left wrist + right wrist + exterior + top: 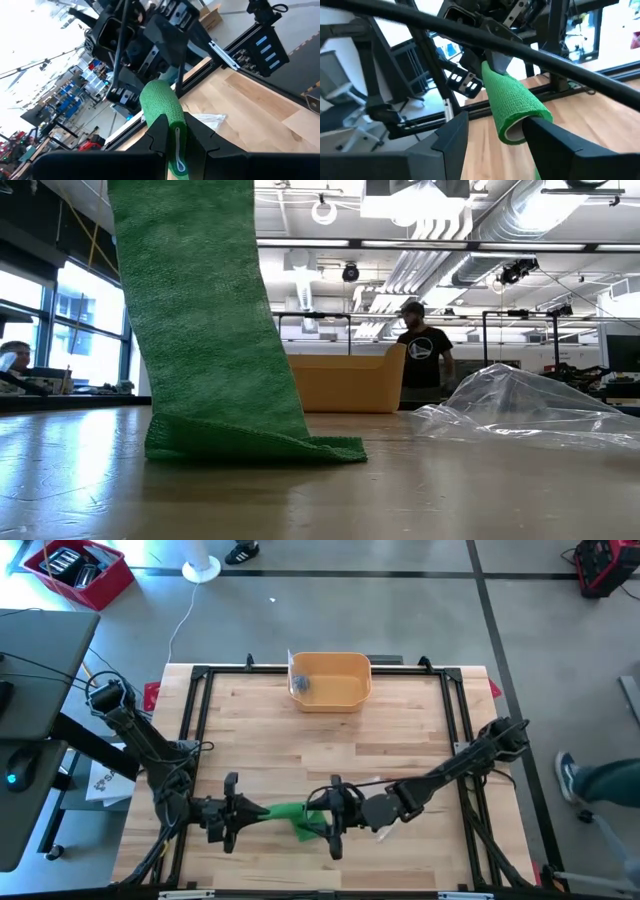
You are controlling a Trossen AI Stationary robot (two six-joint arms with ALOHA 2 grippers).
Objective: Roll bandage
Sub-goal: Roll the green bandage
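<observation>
Near the bottom centre of the high view, your green bandage (288, 812) stretches between both grippers, one end trailing onto the wooden table (400, 740). Your left gripper (232, 812) is clamped tight on the bandage's left end. Your right gripper (334, 817) has one finger (555, 145) inside the rolled end and the other beside it, jaws about half open. Your yellow bin (331, 680) sits at upper centre; clear plastic wrap (520, 410) lies at the low view's right.

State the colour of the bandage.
Green bandage, plain with a fine crinkled weave; the low view shows it best.
</observation>
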